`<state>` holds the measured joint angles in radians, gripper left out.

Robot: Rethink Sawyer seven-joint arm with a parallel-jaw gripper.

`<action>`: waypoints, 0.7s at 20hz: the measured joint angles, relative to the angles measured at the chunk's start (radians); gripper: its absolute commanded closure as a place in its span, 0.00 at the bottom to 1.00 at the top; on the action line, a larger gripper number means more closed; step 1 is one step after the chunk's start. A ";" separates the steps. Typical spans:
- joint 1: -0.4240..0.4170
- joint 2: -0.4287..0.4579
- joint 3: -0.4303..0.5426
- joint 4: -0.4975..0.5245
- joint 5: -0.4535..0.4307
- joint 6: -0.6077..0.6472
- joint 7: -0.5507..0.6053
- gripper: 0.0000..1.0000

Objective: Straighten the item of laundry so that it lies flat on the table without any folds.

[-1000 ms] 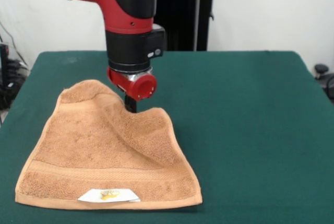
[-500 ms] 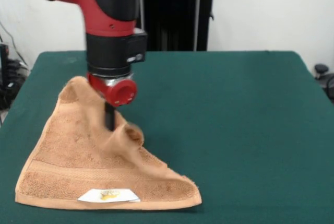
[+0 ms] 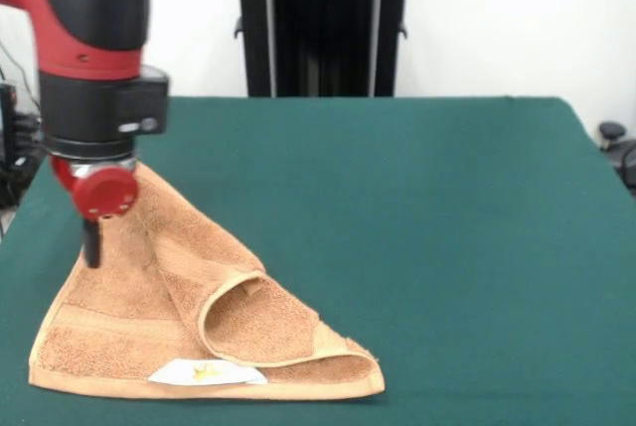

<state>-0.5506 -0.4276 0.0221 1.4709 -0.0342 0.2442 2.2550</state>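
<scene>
Towel (image 3: 199,322) folded over itself on table (image 3: 447,227) — claw (image 3: 91,247) above it, grip unclear.

My arm (image 3: 84,9) comes down at the picture's left side, red shell above, black wrist section (image 3: 94,108) below it, held upright. Red round cap (image 3: 99,191) faces the camera under the wrist. My gripper (image 3: 91,244) shows only as one dark narrow tip hanging straight down beneath the cap.
</scene>
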 measured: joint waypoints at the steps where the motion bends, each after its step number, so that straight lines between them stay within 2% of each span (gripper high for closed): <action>1: -0.006 0.004 0.000 -0.012 -0.002 0.004 0.000 1.00; 14: 0.030 0.010 0.000 -0.043 -0.004 0.016 0.000 1.00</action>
<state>-0.5209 -0.4171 0.0225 1.4279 -0.0382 0.2604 2.2550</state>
